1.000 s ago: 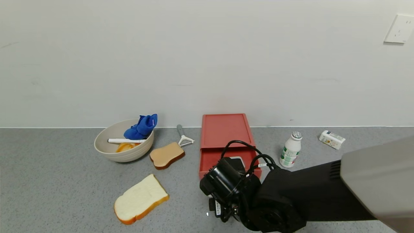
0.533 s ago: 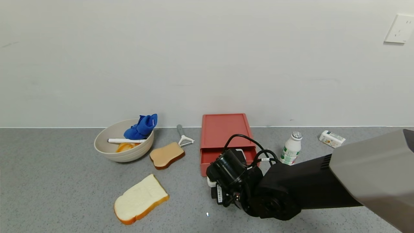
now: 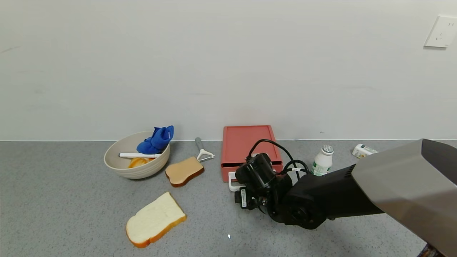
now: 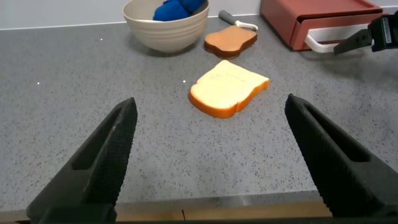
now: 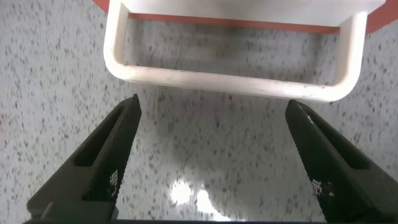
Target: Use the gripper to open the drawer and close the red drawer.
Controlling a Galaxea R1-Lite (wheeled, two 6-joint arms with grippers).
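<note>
The red drawer [image 3: 247, 142] stands at the back of the grey counter by the wall, with its tray still slightly open. Its white loop handle [image 3: 232, 180] sticks out toward me. My right gripper [image 3: 250, 182] is low over the counter right in front of the handle. In the right wrist view the right gripper [image 5: 212, 107] is wide open and empty, with the handle [image 5: 230, 81] just beyond its tips and not between them. The left gripper [image 4: 210, 104] is open and empty near the counter's front edge. From there the drawer [image 4: 323, 15] shows at the far right.
A beige bowl [image 3: 117, 166] with a blue cloth [image 3: 156, 140] stands left of the drawer. A peeler [image 3: 202, 150], a toast slice [image 3: 184, 171] and a white bread slice [image 3: 155, 219] lie nearby. A white bottle [image 3: 321, 160] and a small carton [image 3: 361, 150] stand to the right.
My right gripper has moved toward the wall, and the drawer's tray has slid from pulled out to nearly pushed in. The handle now shows beside the gripper.
</note>
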